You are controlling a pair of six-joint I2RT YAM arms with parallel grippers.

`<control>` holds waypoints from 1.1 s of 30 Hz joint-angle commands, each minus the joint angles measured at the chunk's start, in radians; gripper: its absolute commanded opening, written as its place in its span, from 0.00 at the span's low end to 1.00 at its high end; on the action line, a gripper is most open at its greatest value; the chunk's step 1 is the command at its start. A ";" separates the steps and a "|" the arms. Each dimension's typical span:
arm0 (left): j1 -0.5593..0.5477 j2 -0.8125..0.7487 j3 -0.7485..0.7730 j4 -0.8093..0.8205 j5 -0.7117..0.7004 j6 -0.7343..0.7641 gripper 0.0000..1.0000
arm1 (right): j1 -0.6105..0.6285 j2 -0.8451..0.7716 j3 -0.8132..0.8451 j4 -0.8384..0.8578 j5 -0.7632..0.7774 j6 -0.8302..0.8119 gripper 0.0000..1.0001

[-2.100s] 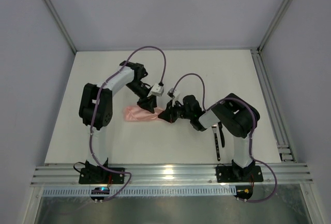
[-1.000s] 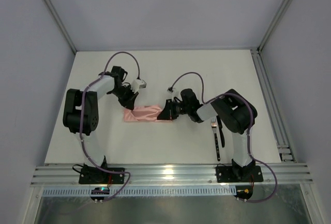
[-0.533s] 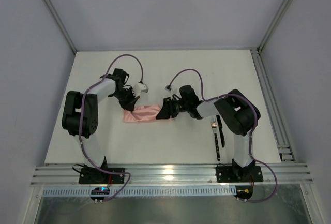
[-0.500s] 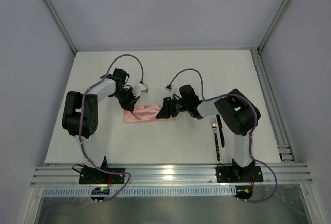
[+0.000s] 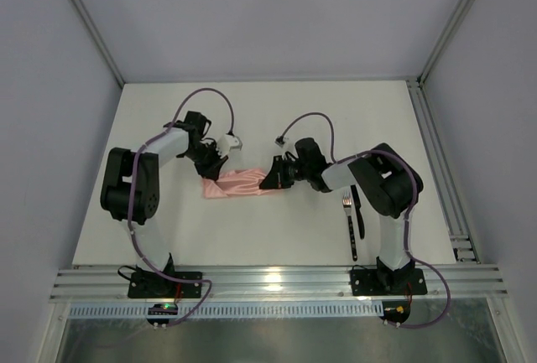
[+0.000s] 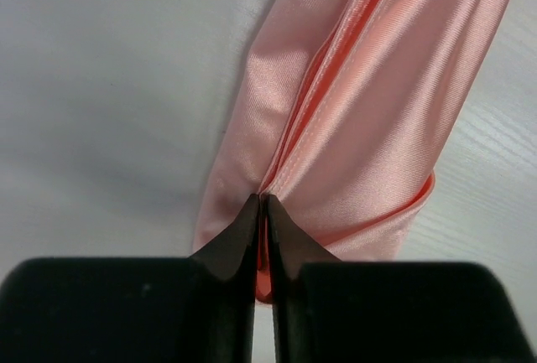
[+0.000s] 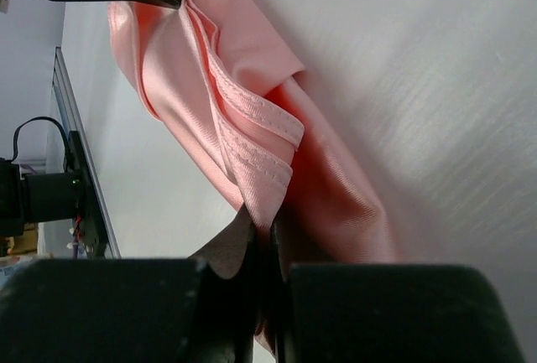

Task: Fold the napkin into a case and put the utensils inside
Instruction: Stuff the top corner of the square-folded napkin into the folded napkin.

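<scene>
Two pinches on one folded napkin, a narrow salmon-pink band lying left of centre on the white surface. Left arm up from its near-left base, elbow pushed out to the left, forearm angled far and right, wrist dipped onto the band's left end. Left fingers pressed together on a hemmed edge of the fold. Right arm with elbow high over its base, forearm stretched left and low over the surface. Right fingers clamped on stacked hems at the band's right end. Utensils, a fork and a dark companion, side by side near the right arm's base, well apart from the cloth.
</scene>
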 commanded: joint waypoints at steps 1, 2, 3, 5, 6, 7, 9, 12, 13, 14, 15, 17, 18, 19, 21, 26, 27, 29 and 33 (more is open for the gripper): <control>0.011 -0.035 0.010 0.046 0.024 -0.048 0.12 | -0.014 0.022 -0.020 -0.019 0.031 0.053 0.04; 0.011 -0.064 0.013 0.052 0.038 -0.059 0.25 | -0.014 0.023 -0.024 -0.017 0.036 0.060 0.04; 0.011 -0.080 0.016 0.070 0.050 -0.077 0.30 | -0.016 0.026 -0.026 -0.025 0.043 0.068 0.04; 0.009 -0.118 0.033 0.078 0.105 -0.088 0.39 | -0.014 0.031 -0.021 -0.037 0.045 0.085 0.04; 0.009 -0.127 0.040 0.072 0.123 -0.087 0.42 | -0.016 0.033 -0.020 -0.042 0.047 0.093 0.04; 0.008 -0.135 0.048 0.069 0.127 -0.088 0.45 | -0.014 0.033 -0.020 -0.052 0.056 0.108 0.04; -0.007 -0.149 0.071 0.057 0.135 -0.088 0.50 | -0.014 0.036 -0.017 -0.075 0.062 0.117 0.04; -0.055 -0.175 0.079 0.037 0.117 -0.073 0.53 | -0.014 0.037 -0.014 -0.091 0.065 0.139 0.04; -0.078 -0.182 0.077 0.017 0.101 -0.052 0.54 | -0.014 0.034 -0.014 -0.094 0.065 0.146 0.04; -0.130 -0.192 0.073 0.007 0.088 -0.041 0.55 | -0.014 0.034 -0.015 -0.094 0.062 0.156 0.04; -0.157 -0.204 0.051 0.004 0.046 -0.032 0.56 | -0.014 0.036 -0.012 -0.101 0.062 0.159 0.04; -0.249 -0.215 0.015 0.013 -0.001 0.005 0.64 | -0.014 0.033 -0.012 -0.104 0.062 0.172 0.04; -0.279 -0.218 -0.037 0.030 -0.064 0.019 0.66 | -0.014 0.033 -0.012 -0.106 0.060 0.177 0.04; -0.305 -0.224 -0.067 0.049 -0.089 0.033 0.67 | -0.014 0.031 -0.013 -0.101 0.059 0.183 0.04; -0.371 -0.233 -0.143 0.111 -0.156 0.074 0.73 | -0.014 0.028 -0.018 -0.095 0.057 0.199 0.04; -0.434 -0.255 -0.225 0.254 -0.227 0.123 0.83 | -0.014 0.028 -0.021 -0.092 0.050 0.222 0.04; -0.443 -0.256 -0.239 0.271 -0.241 0.129 0.83 | -0.016 0.031 -0.020 -0.092 0.045 0.228 0.04; -0.472 -0.261 -0.285 0.308 -0.285 0.143 0.83 | -0.014 0.034 -0.020 -0.086 0.040 0.235 0.04; -0.506 -0.258 -0.349 0.383 -0.344 0.174 0.77 | -0.016 0.040 -0.030 -0.058 0.030 0.258 0.04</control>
